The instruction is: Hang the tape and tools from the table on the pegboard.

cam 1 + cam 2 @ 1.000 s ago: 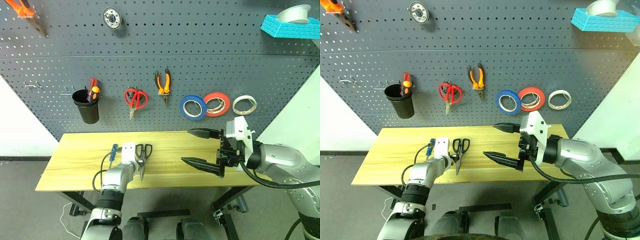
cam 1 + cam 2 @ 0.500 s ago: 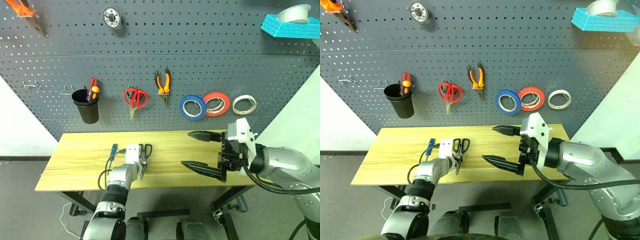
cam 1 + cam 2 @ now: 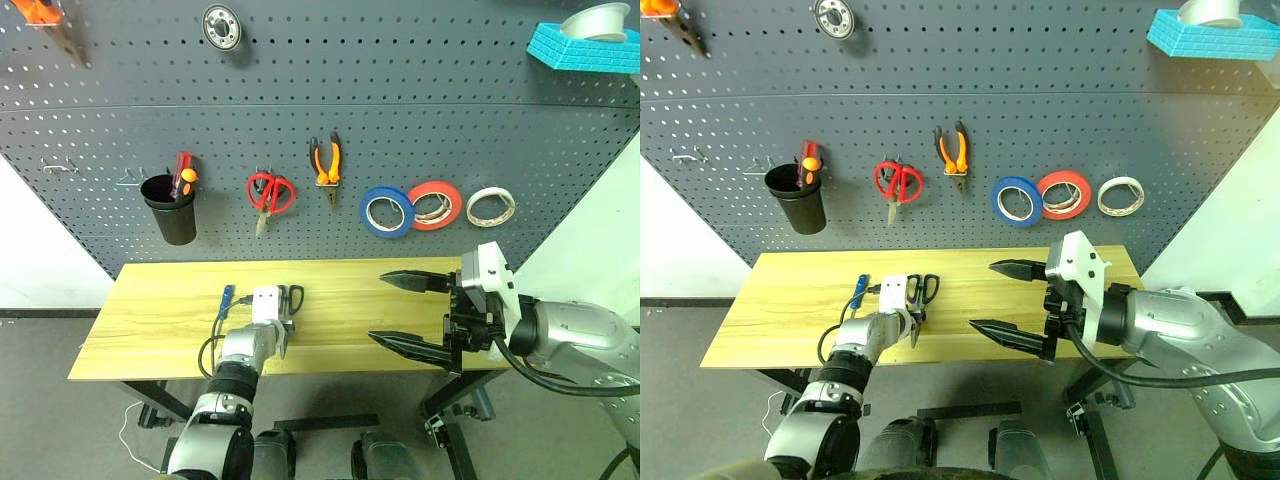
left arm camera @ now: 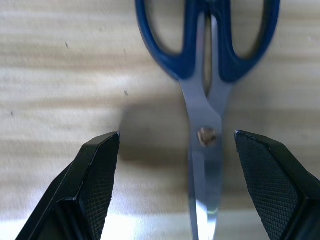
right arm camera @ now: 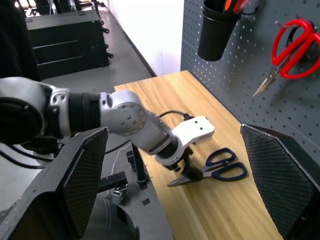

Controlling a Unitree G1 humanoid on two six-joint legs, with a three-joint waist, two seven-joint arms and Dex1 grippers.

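Left gripper point(image 4: 175, 185) low over the desk point(image 3: 160, 320), fingers point(image 4: 95, 180) spread wide, nothing held. Dark-blue-handled scissors point(image 4: 207, 75) lie flat on the wood between the two fingers: pivot screw nearer the one finger than the other, blade running back between them, handle loops just beyond the tips. Neither finger touches the scissors.

Blue-handled screwdriver point(image 3: 226, 297) lies on the desk just beside the left gripper, on its outer side.

Right gripper point(image 3: 412, 312) held above the desk's right end, well apart from the scissors, pointing across toward the left arm; fingers point(image 3: 405, 345) wide apart and empty.

On the pegboard point(image 3: 420, 130) beyond both grippers: orange-handled pliers point(image 3: 326, 167) hanging, blue tape roll point(image 3: 386, 212) hanging beside a red-orange roll point(image 3: 434, 205) and a white roll point(image 3: 491, 206). Red-handled scissors point(image 3: 270, 195) hang next to the pliers; black cup point(image 3: 172, 210) holds red and orange screwdrivers.
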